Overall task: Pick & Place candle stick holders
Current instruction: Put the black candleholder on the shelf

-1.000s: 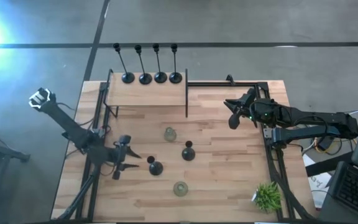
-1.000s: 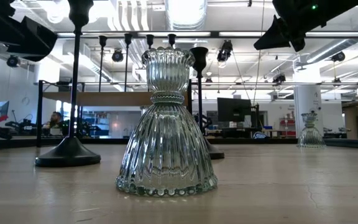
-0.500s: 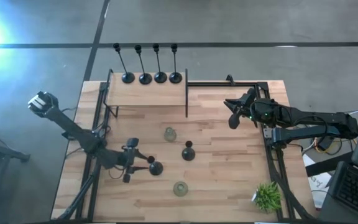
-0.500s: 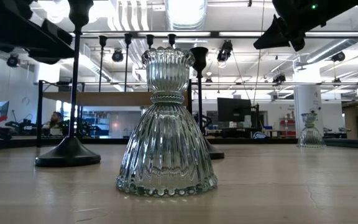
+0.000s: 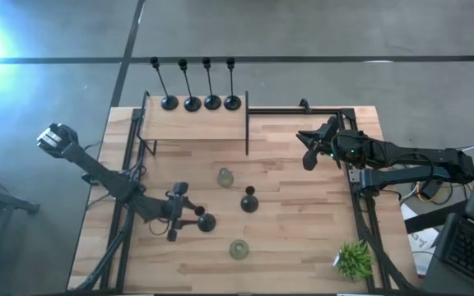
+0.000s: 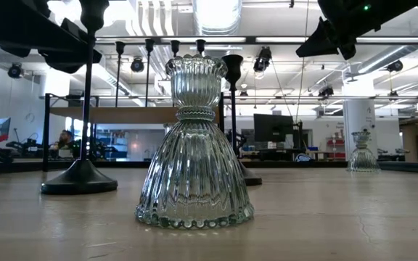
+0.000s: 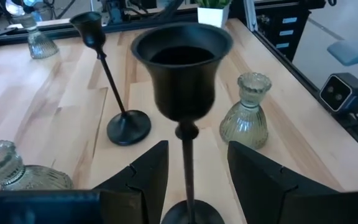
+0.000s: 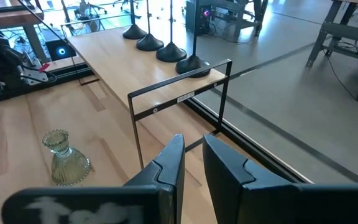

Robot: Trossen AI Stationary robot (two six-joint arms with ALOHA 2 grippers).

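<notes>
Left side of table: left gripper well above the wooden table, fingers spread, one to each side of the thin stem of a tall black metal candle holder with round base and cup top. In the left wrist view the stem stands upright between the fingers with gaps on both sides; nothing pinched yet, no contact visible. Holder's long axis vertical, base just ahead of the fingertips in the high view. The coming move looks like a plain squeeze on the stem; the left arm is by far the nearer one.

Middle of table: squat clear-greenish ribbed glass holder near the front edge, well clear of the gripper. Second tall black holder upright, just beyond. Second glass holder farther back. All stand apart from one another.

Back: raised wooden shelf on a black wire frame carries four tall black holders in a row, upright, bases nearly touching — judged to be the placing spot.

Right side: right gripper hangs above the table's right rear, well apart from every loose holder, fingers close together with a narrow gap, holding nothing. Waiting arm.

Front right corner: small green spiky plant, not part of the job.
</notes>
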